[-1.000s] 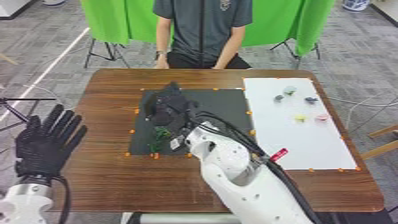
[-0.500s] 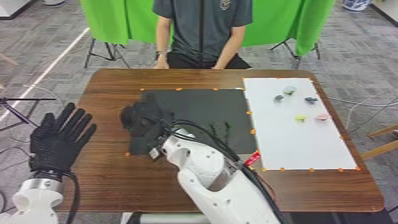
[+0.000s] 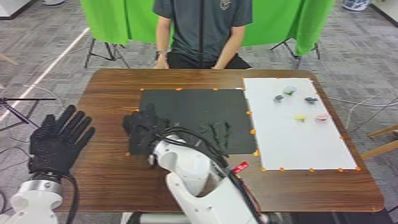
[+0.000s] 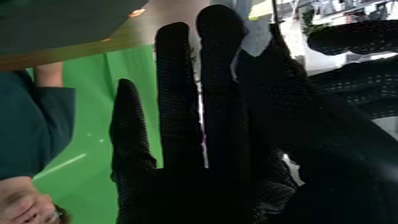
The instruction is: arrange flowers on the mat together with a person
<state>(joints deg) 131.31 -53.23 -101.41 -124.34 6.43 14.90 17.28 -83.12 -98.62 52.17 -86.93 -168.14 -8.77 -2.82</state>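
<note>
Over the left part of the dark mat (image 3: 197, 105) is my right hand (image 3: 144, 126) in the head view, its fingers straight. The right wrist view shows this right hand (image 4: 222, 100) open, with its fingers extended. Dark green stems (image 3: 216, 134) lie on the mat's nearer right part, beside my right forearm. My left hand (image 3: 60, 142) is open off the table's left edge. On the white mat (image 3: 302, 145) sit a pale flower (image 3: 290, 90), two blue-grey ones (image 3: 278, 98) (image 3: 311, 100), a yellow one (image 3: 300, 118) and a pink one (image 3: 322, 117).
A person sits across the brown table (image 3: 115, 187), both hands near its far edge. Small orange markers border both mats. My right forearm crosses the near side of the table, with black cables along it.
My right hand has moved left across the dark mat and a little nearer, and the stems its arm covered now show. My left hand has shifted slightly right.
</note>
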